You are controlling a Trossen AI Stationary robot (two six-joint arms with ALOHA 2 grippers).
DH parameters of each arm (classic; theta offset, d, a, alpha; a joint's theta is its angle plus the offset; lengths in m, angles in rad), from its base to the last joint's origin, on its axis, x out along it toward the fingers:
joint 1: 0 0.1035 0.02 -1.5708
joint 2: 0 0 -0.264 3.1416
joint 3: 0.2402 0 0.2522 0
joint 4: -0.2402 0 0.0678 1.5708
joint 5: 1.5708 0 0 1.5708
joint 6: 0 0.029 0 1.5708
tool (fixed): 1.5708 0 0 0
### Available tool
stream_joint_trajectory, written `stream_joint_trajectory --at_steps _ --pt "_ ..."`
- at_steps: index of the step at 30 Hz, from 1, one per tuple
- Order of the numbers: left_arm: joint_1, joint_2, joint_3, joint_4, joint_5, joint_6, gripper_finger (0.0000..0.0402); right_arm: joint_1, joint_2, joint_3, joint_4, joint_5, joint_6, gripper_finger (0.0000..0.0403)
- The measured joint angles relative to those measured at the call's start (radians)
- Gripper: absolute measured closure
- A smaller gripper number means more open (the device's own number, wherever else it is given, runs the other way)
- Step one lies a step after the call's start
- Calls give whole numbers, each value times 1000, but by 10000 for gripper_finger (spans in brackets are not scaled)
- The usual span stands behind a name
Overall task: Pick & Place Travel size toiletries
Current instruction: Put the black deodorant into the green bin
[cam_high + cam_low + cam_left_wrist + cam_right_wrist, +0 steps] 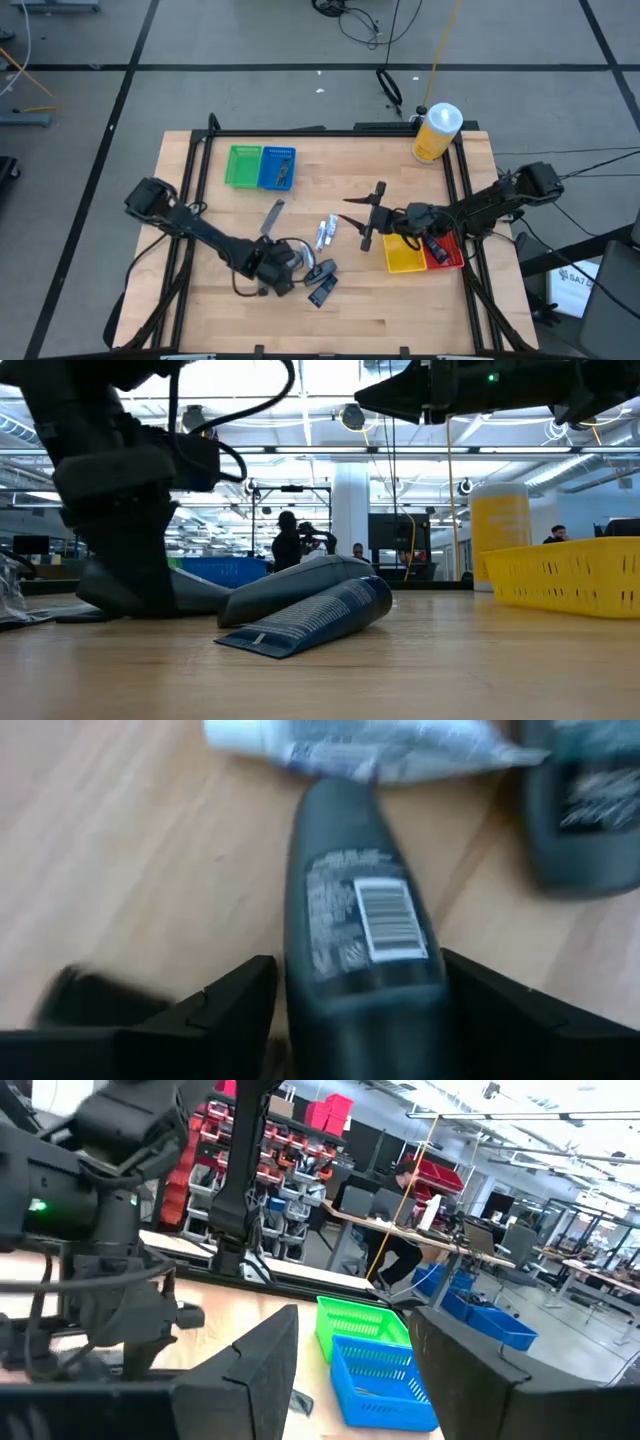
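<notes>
A dark grey tube [360,920] with a barcode label lies flat on the wooden table [400,310]; it also shows in the high view [322,268]. My left gripper [358,982] [298,268] is open and slants down over the tube's near end, one finger on each side. I cannot tell whether they touch it. A second dark tube [322,292] [300,620] lies closer to the near edge. White-silver mini tubes [325,232] and a grey packet [272,215] lie farther back. My right gripper [362,215] [350,1380] hangs open and empty above mid-table.
Green tray [243,165] and blue tray [277,167] stand at the far left, the blue one with an item inside. Yellow tray [403,257] and red tray [447,252] sit under the right arm. A large yellow bottle [437,132] stands at the far right corner.
</notes>
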Motion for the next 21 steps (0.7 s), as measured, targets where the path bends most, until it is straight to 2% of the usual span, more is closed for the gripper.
stream_joint_trajectory --at_steps 5,11,16,19,21 --pt "29 -6 21 -92 34 -1 206 0 0 0 -19 0 -16 218" --pt "71 -85 22 -222 53 -89 206 0 0 0 -19 0 -27 218" --pt "118 -234 83 -442 -84 -124 206 0 0 0 -23 0 -41 218" --pt "195 -340 103 -564 -192 -109 201 0 0 0 -23 0 -42 218" --pt "275 -403 100 -603 -226 -66 197 0 0 0 -23 0 -42 218"
